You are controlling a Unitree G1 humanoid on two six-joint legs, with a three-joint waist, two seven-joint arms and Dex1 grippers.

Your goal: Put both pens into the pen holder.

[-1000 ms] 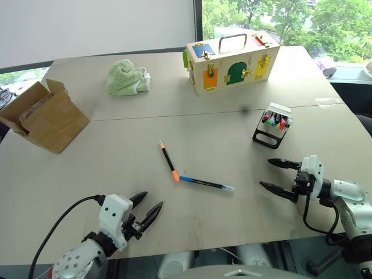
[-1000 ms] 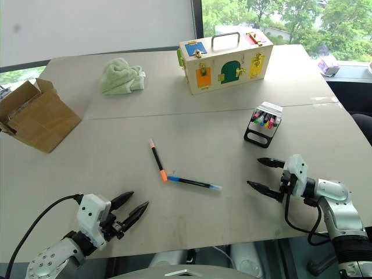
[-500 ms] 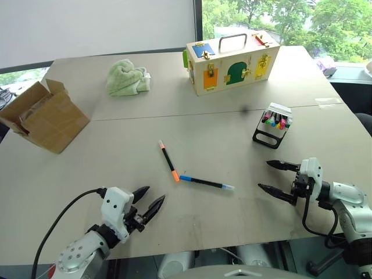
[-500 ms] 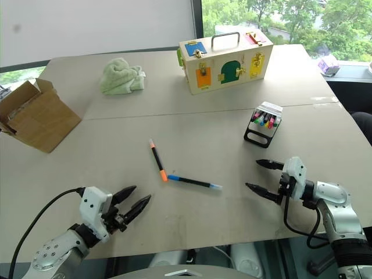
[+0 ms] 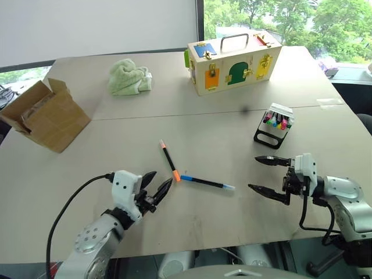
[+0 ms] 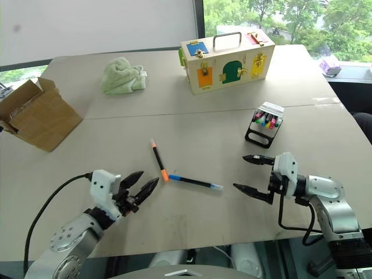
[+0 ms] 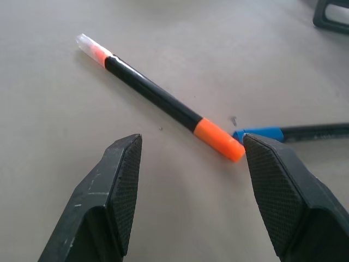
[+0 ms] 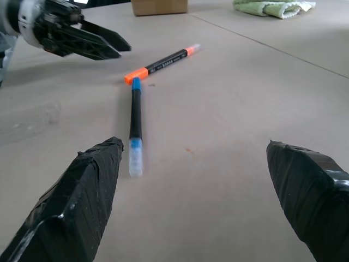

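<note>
Both pens flat on the worktop, tips meeting in a V: orange-ended pen w/ the blue-ended pen beside it. Left hand low, just short of the orange pen's near end, fingers wide apart, empty. Right hand levelled toward the blue pen's pale tip, also spread wide, nothing held; pen holder sits beyond that pen.

Left gripper low over the table, jaws apart; right gripper likewise, jaws wide, empty.

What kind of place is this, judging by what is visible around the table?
Probably an office or lab room set up for robot tests: a large grey table by a window with trees outside, carrying practice props such as a wooden box with coloured doors and a cardboard box.
</note>
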